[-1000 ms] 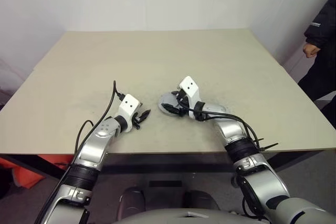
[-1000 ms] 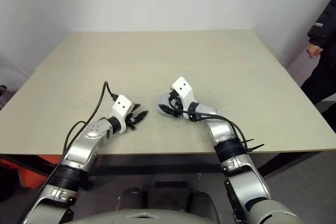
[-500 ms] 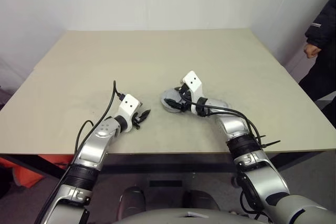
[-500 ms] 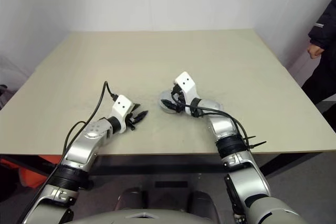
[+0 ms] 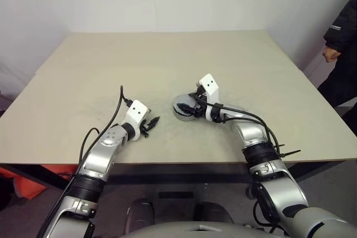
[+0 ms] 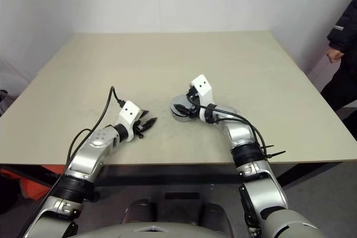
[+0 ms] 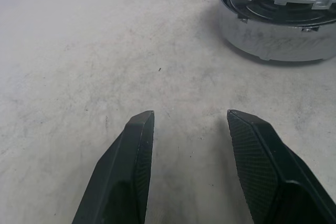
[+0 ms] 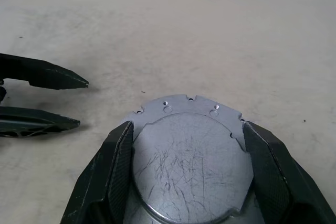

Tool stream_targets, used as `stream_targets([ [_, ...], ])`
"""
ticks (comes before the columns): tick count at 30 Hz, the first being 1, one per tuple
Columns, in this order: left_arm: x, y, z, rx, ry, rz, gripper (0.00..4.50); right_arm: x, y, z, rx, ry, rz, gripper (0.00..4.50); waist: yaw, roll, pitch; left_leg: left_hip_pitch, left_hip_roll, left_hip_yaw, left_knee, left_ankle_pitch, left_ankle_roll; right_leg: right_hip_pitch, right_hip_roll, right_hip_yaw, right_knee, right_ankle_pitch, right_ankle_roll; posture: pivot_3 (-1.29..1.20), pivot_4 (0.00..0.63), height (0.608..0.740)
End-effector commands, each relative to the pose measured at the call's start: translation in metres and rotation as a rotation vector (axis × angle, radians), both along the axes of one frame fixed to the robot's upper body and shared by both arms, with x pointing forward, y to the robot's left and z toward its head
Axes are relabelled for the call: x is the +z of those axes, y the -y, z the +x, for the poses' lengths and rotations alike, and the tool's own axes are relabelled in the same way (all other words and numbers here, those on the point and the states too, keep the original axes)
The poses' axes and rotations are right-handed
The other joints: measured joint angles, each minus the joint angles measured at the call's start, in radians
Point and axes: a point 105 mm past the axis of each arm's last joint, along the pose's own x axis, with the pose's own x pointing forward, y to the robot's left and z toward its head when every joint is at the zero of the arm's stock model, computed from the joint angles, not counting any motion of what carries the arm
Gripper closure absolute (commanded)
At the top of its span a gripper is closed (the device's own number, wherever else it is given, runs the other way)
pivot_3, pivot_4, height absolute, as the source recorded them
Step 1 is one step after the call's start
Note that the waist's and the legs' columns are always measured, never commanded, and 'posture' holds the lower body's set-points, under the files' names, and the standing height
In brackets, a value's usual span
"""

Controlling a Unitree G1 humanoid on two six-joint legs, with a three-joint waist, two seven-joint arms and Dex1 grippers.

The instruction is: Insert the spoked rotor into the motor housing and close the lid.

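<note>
Two black-fingered grippers are seen over a pale beige, scuffed tabletop (image 5: 167, 59) in the left eye view; the right gripper (image 5: 189, 108) is set around a round, squat silver metal motor housing (image 5: 181, 108) near the table's middle, while the left gripper (image 5: 152, 124) hangs just above the bare surface, a short way from the housing; a person in a dark jacket (image 5: 341, 43) is seen at the far right edge, beyond the table's corner; plain white walls are seen behind.

From the right eye view the same layout is given; the housing appears to rest on the table, though whether it is raised slightly cannot be told.

By the left wrist view the left gripper's two fingers (image 7: 131, 177) are shown spread apart with nothing between them; the housing's grey side wall and a thin gap under its top plate are seen ahead.

By the right wrist view a scratched, round silver lid plate (image 8: 186, 161) is shown between the right fingers (image 8: 113, 171), which are pressed against its two sides; the left gripper's tips are seen beyond.

A skewed seating is judged the main risk: if the lid is pushed down off-centre, it could be jammed on the rim; the smooth metal could also be let slip from the pads, and the housing could be shoved across the table; a clash between the two grippers is possible, as they are near.
</note>
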Motion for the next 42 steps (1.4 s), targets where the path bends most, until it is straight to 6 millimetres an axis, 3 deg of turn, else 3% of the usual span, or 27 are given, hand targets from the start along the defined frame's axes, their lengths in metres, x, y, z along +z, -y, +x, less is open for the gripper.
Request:
stream_targets([
  [1,0.011,-0.001,0.003,-0.006,0.044,0.005,2.18,0.02,-0.005,0.005,0.015,0.095,-0.013,1.35,0.0,0.0,0.0,0.0,0.0,0.0,0.0,0.0,0.0,0.0,0.0,0.0,0.0,0.0,0.0,0.0,0.0,0.74],
  [11,0.01,-0.001,0.002,-0.002,0.043,0.004,2.18,0.008,-0.007,0.002,0.042,0.108,-0.078,1.35,-0.001,0.0,0.0,0.0,0.0,0.0,0.0,0.0,0.0,0.0,0.0,0.0,0.0,0.0,0.0,0.0,0.0,0.74],
  [29,0.011,0.001,0.001,-0.003,0.04,-0.004,2.18,-0.018,0.01,0.005,-0.023,-0.011,-0.131,1.35,0.0,0.0,0.0,0.003,0.0,0.0,0.0,0.0,0.0,0.003,0.0,0.0,0.0,-0.001,0.001,0.0,0.0,0.74],
  [36,0.037,0.026,0.025,0.058,-0.068,-0.327,2.18,-0.021,0.007,0.002,-0.004,-0.023,-0.145,1.35,0.003,0.0,0.0,0.004,0.0,0.0,0.003,0.0,0.0,0.005,-0.001,0.0,0.0,-0.003,0.006,0.0,0.0,0.74],
  [39,0.048,0.038,0.036,0.056,-0.139,-0.486,2.82,-0.02,0.006,0.001,0.002,-0.019,-0.145,1.35,0.001,0.0,-0.001,0.004,0.0,0.0,0.003,0.0,0.0,0.006,-0.001,0.0,0.001,-0.003,0.006,0.0,0.0,0.74],
  [42,0.048,0.048,0.046,0.049,-0.225,-0.565,3.85,-0.019,0.005,0.001,0.003,-0.013,-0.144,1.35,0.002,0.0,-0.001,0.003,0.0,0.0,0.002,0.0,0.0,0.006,0.0,0.0,0.0,-0.002,0.003,0.0,0.0,0.74],
])
